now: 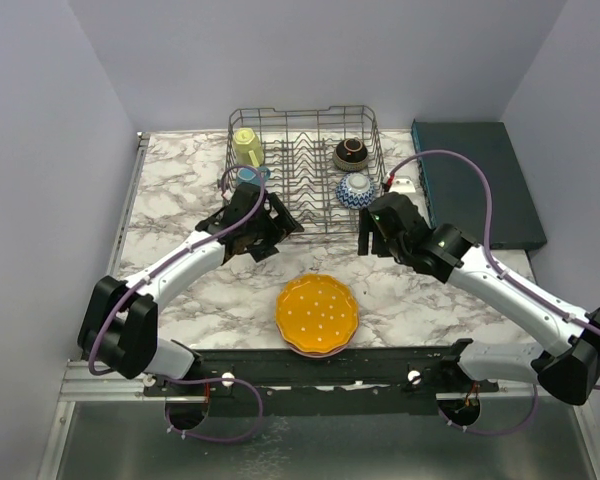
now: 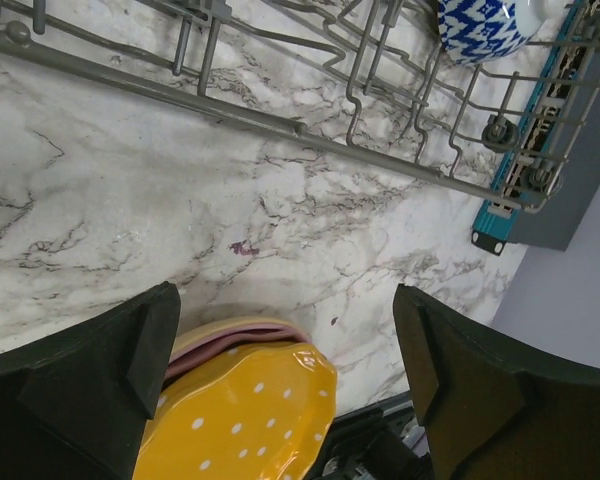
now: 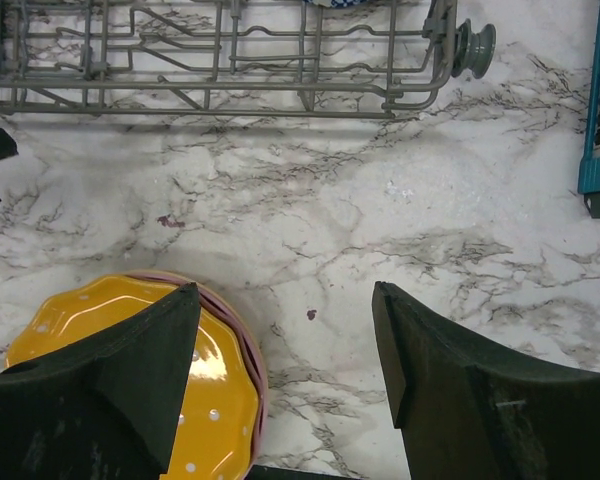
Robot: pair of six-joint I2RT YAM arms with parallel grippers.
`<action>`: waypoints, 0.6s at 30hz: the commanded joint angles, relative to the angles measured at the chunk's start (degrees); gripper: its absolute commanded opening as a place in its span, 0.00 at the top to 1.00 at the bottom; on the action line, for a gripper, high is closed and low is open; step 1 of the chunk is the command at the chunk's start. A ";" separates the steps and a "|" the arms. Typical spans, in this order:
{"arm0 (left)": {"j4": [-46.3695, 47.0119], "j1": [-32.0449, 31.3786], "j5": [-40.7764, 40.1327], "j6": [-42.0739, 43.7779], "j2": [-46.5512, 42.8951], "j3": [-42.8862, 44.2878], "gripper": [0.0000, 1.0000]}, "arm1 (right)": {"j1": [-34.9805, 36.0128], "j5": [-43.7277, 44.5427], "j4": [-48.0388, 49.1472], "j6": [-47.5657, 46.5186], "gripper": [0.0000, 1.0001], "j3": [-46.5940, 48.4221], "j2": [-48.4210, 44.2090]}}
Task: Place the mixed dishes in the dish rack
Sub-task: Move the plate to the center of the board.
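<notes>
The orange white-dotted plate (image 1: 317, 314) lies on a pink plate (image 2: 230, 335) near the table's front edge. The grey wire dish rack (image 1: 305, 110) stands at the back. In it are a yellow mug (image 1: 247, 147), a blue mug (image 1: 248, 177), a dark brown bowl (image 1: 351, 152) and a blue-white bowl (image 1: 356, 189). My left gripper (image 1: 272, 232) hangs open and empty by the rack's front left corner. The right gripper (image 1: 372, 238) is open and empty in front of the rack's right corner. Both wrist views show the plates (image 3: 215, 400) below and bare marble between the fingers.
A flat dark teal box (image 1: 475, 180) lies right of the rack, its edge close to the rack's corner (image 2: 500, 215). The black mounting rail (image 1: 310, 365) runs just in front of the plates. Walls close in the table on three sides.
</notes>
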 commanded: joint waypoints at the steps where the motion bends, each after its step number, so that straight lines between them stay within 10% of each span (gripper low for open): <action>1: 3.07 0.55 -3.52 -7.12 1.86 1.64 0.04 | -0.21 -0.03 -0.39 0.60 0.24 -2.09 -2.11; 18: 3.61 0.65 -10.13 -20.44 9.00 5.03 0.13 | -0.25 -1.42 0.85 2.48 0.24 -8.64 -6.68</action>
